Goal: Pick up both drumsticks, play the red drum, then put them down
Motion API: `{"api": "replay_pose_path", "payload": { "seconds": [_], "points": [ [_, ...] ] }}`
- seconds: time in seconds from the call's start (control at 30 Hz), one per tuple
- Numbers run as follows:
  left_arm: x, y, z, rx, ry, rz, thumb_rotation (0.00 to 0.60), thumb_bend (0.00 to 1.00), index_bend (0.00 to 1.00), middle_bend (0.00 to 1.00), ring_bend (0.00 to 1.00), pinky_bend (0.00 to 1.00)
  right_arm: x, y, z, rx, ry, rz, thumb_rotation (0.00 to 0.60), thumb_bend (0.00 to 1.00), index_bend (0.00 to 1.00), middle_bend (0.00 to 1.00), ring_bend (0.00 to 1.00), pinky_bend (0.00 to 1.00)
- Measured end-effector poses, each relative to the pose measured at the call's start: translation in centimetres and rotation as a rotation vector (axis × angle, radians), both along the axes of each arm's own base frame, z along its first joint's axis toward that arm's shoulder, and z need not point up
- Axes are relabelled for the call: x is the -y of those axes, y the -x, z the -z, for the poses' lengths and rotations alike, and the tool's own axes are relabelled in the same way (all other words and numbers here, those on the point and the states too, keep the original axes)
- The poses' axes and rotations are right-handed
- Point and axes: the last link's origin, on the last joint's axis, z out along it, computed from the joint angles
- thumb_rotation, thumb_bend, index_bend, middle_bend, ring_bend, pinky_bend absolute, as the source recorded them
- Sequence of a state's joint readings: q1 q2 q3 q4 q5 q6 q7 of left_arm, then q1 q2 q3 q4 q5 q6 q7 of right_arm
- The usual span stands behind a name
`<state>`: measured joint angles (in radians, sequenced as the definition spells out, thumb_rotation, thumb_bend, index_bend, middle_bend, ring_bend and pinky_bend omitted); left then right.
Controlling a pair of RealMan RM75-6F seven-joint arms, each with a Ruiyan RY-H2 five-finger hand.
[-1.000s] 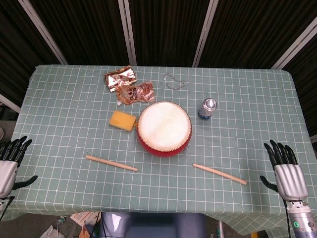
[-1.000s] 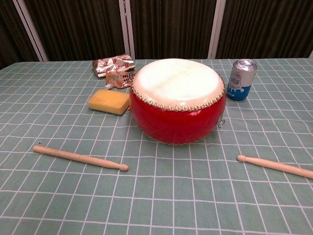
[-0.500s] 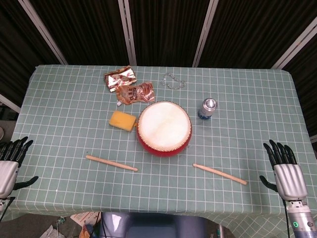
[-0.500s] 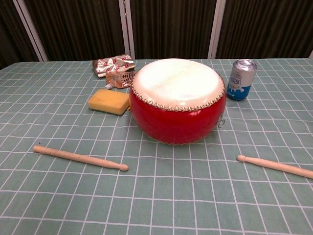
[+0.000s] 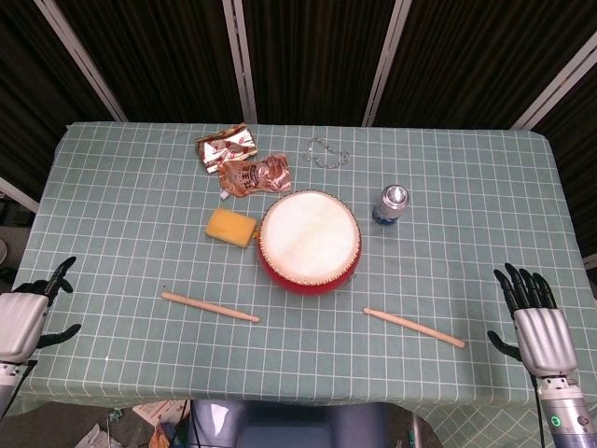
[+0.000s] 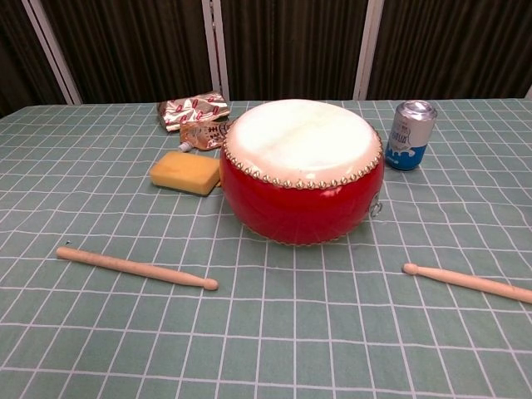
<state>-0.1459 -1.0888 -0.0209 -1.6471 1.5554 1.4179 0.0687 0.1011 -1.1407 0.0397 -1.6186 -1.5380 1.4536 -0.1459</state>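
The red drum [image 5: 310, 243] [image 6: 301, 174] with its pale skin stands in the middle of the table. One wooden drumstick [image 5: 210, 307] [image 6: 135, 268] lies flat in front of it to the left, another drumstick [image 5: 413, 328] [image 6: 467, 283] lies flat to the right. My left hand [image 5: 26, 313] hovers at the table's left front edge, fingers apart and empty, well left of its stick. My right hand [image 5: 534, 317] is at the right front edge, fingers spread and empty, a little right of the other stick. Neither hand shows in the chest view.
A yellow sponge [image 5: 230, 227] [image 6: 185, 172] lies just left of the drum. Shiny snack wrappers [image 5: 244, 163] [image 6: 193, 112] lie behind it. A blue drink can [image 5: 392, 203] [image 6: 411, 135] stands to the drum's right. A clear ring-shaped thing [image 5: 325, 152] is near the far edge.
My left hand has shifted slightly to the right and its fingers have turned. The right hand has barely moved. Both drumsticks and the drum are where they were.
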Motion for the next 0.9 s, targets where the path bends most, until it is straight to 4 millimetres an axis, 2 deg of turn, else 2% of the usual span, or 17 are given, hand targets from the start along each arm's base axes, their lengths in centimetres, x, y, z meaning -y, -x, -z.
{"api": "replay_pose_path", "payload": {
  "seconds": [0.07, 0.13, 0.3, 0.5, 0.67, 0.9],
  "points": [
    [-0.7, -0.7, 0.5, 0.0, 0.02, 0.008, 0.6, 0.14, 0.31, 0.99, 0.99, 1.0, 0.0, 0.0, 0.0, 0.0, 0.0, 0.001, 0.6, 0.23, 0.0, 0.0, 0.0, 0.07],
    [-1.4, -1.4, 1.1, -0.001, 0.041, 0.016, 0.6, 0.16, 0.38, 1.0, 1.0, 1.0, 0.0, 0.0, 0.0, 0.003, -0.001, 0.004, 0.6, 0.23, 0.0, 0.0, 0.0, 0.07],
    [-3.3, -3.5, 3.3, -0.003, 0.118, 0.013, 0.6, 0.19, 0.45, 1.0, 1.0, 1.0, 0.1, 0.0, 0.0, 0.009, -0.005, 0.007, 0.6, 0.23, 0.0, 0.0, 0.0, 0.07],
    [-5.5, -5.8, 6.6, -0.052, 0.204, 0.011, 0.6, 0.19, 0.46, 1.0, 1.0, 1.0, 0.2, 0.0, 0.1, 0.015, -0.012, 0.008, 0.6, 0.23, 0.0, 0.0, 0.0, 0.07],
    [-7.0, -7.8, 10.0, -0.087, 0.256, 0.009, 0.6, 0.25, 0.45, 1.0, 1.0, 1.0, 0.2, 0.1, 0.0, 0.024, -0.016, 0.011, 0.6, 0.23, 0.0, 0.0, 0.0, 0.07],
    [-8.5, -9.6, 13.7, -0.131, 0.3, 0.003, 0.6, 0.25, 0.44, 1.0, 1.0, 1.0, 0.1, 0.0, 0.0, 0.035, -0.02, 0.011, 0.6, 0.23, 0.0, 0.0, 0.0, 0.07]
  ]
}}
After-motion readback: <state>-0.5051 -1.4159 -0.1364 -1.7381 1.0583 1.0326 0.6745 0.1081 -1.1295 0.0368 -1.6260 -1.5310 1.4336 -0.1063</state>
